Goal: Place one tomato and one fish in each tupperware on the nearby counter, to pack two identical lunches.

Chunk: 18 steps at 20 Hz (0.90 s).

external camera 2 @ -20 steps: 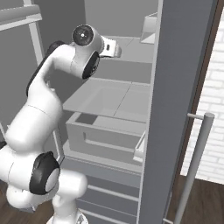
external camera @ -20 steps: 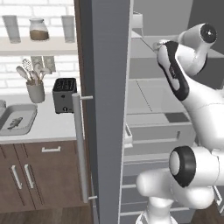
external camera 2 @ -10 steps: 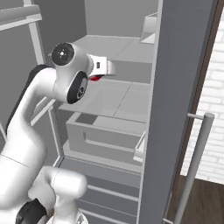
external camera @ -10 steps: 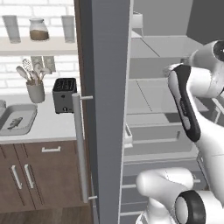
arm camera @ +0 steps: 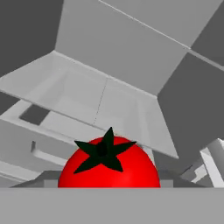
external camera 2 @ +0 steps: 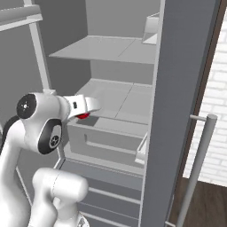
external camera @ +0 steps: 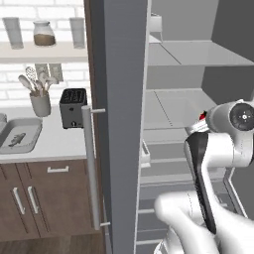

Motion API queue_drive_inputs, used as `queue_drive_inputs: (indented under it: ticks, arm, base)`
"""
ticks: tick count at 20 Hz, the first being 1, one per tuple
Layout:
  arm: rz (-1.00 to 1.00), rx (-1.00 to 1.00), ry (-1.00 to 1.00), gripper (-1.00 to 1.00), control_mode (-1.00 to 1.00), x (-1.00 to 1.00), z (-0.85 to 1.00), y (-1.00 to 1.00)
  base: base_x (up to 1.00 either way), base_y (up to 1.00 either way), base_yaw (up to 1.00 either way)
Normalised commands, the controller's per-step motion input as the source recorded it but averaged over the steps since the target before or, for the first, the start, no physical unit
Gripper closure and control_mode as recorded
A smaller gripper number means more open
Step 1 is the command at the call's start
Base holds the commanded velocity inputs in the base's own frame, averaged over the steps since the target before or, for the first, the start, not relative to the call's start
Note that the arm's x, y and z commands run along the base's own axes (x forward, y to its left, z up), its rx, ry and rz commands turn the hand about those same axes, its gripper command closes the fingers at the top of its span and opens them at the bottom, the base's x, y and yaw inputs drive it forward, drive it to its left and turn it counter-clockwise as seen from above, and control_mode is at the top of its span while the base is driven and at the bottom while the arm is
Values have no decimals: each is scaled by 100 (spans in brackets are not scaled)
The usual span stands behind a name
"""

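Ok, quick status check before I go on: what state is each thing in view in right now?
Red tomato with dark green stem: held in the gripper, lifted inside the fridge.
Grey fridge door: swung open.
Light-grey rectangular tupperware tray: on the counter, one fish lying in it, no tomato yet.
Black toaster: upright on the counter, slots empty.
Fridge drawer: closed.

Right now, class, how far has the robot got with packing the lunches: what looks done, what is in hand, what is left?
Done: a fish already lies in a tupperware on the counter.

In hand: a red tomato sits right at the end effector, inside the open fridge; it is gripped.

Left: bring the tomato to the counter, then fill whatever the lunches still lack.
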Motion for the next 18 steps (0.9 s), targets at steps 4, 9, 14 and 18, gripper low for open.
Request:
queue_drive_inputs:
  ticks: [4,9,14,18]
  arm:
    - [0,0,0,100,100,0,0,0]
    - [0,0,0,100,100,0,0,0]
    - [0,0,0,100,100,0,0,0]
    - [0,0,0,100,100,0,0,0]
  base:
    - [-100,-7,4]
    - [-100,-1,14]
    - [-71,42,57]
    - [-9,76,77]
